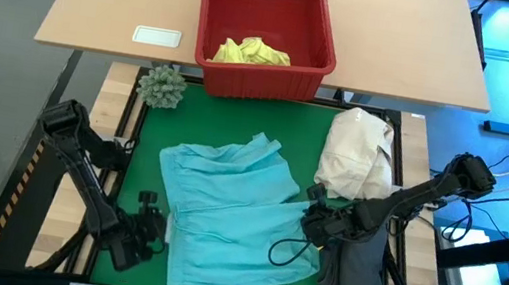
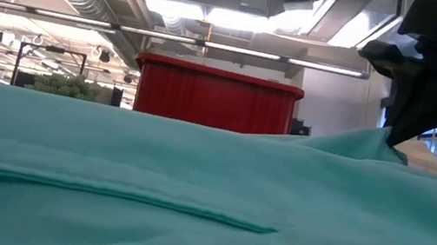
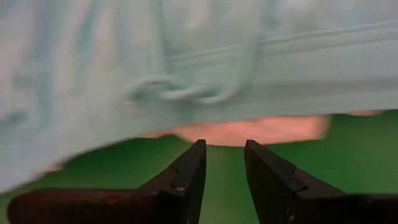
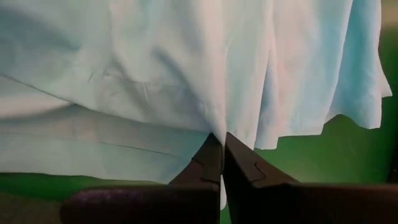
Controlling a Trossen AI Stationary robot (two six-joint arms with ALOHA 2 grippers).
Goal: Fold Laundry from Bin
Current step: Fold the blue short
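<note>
The light turquoise-blue cloth garment [image 1: 229, 210] lies flat mid-worktop, long axis left-right. Right claw [image 1: 313, 224] is clamped on its right edge; left claw [image 1: 154, 221], fingers apart, sits just off its left edge.

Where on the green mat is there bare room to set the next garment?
Bare green mat runs between the red slotted plastic bin and the light turquoise cloth garment. Crowded on the right: cream-white cloth bundle, dark grey cloth garment.
</note>
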